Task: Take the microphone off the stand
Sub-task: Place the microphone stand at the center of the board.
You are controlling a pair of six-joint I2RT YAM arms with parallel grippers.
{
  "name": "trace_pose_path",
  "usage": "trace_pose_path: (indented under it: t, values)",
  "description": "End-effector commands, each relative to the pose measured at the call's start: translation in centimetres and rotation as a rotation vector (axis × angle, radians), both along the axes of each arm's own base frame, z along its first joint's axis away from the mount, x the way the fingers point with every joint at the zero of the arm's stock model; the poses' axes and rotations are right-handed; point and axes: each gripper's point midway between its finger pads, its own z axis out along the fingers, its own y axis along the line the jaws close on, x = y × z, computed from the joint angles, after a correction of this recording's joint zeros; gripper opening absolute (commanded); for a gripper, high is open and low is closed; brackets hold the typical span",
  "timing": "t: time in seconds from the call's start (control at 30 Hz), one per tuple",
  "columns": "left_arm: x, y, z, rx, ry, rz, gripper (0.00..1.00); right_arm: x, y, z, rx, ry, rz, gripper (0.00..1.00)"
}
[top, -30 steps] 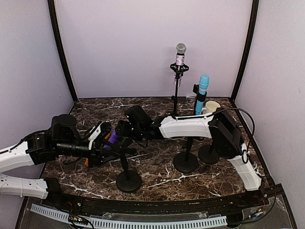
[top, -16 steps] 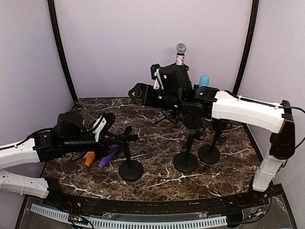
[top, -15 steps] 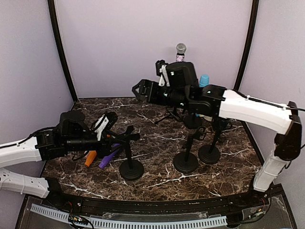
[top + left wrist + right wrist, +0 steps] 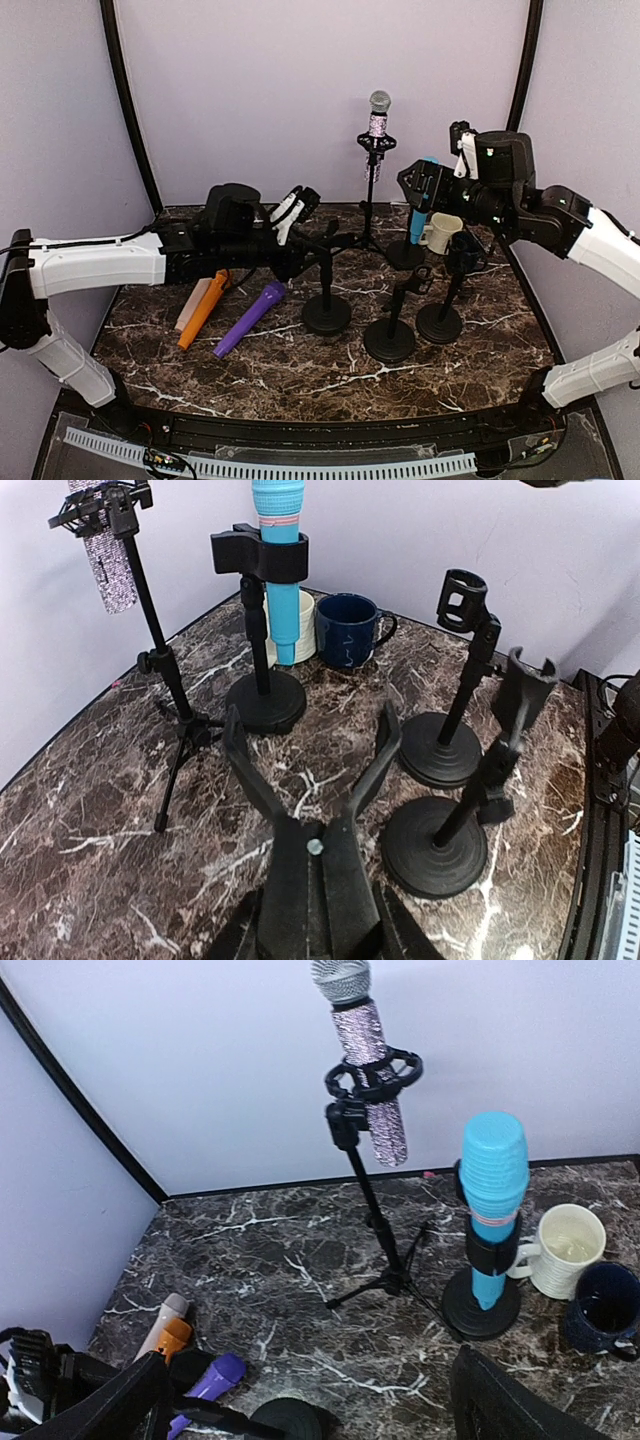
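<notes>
Room first: the marble worktop (image 4: 300,372) is boxed in by lilac walls on three sides with black posts in the back corners, and a rail runs along the bottom edge of the top view. The bare stretches are the lower middle of that frame and the back left corner. The right half is packed. Two empty round-base stands (image 4: 390,338) sit side by side there, and behind them, toward the upper right, are a cream mug (image 4: 568,1250) and a navy mug (image 4: 605,1310) just beside each other. Two mics are up in holders. The blue microphone (image 4: 493,1175) stands upright in a black clip on a round base, right next to the cream mug; it has a smooth turquoise body with a ribbed head. The glitter microphone (image 4: 365,1060) has a sparkly silver body and a mesh ball on top, and it sits tilted in a ring mount on a thin tripod stand (image 4: 375,1230) near the back wall, left of the blue one. The right gripper (image 4: 310,1360) hangs in the air at the upper right of the top view, near the blue mic's head but not touching, jaws spread wide with nothing in them. The left gripper (image 4: 305,250) reaches in from the left, jaws clamped on the top of a third empty stand (image 4: 327,312) mid-frame, whose forked clip (image 4: 310,810) pokes out ahead in the left wrist view. A purple microphone (image 4: 250,315) and an orange microphone (image 4: 205,305) lie flat at centre left.
</notes>
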Motion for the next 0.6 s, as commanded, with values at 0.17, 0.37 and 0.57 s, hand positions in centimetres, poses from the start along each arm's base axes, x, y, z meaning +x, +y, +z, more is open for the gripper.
trace_pose_path:
  t: [0.17,0.37,0.57]
  values:
    - [5.3,-7.4,7.2,-0.160,-0.154,-0.043,0.02,2.8,-6.0,-4.3,-0.064,0.075,-0.109,0.97]
    - [7.0,-11.3,6.7,-0.174,-0.120,-0.102,0.02,4.7,-7.4,-5.6,-0.136,0.063,-0.129,0.96]
    - [8.2,-13.6,5.3,-0.157,-0.094,-0.133,0.10,7.5,-7.4,-6.3,-0.195,0.076,-0.120,0.92]
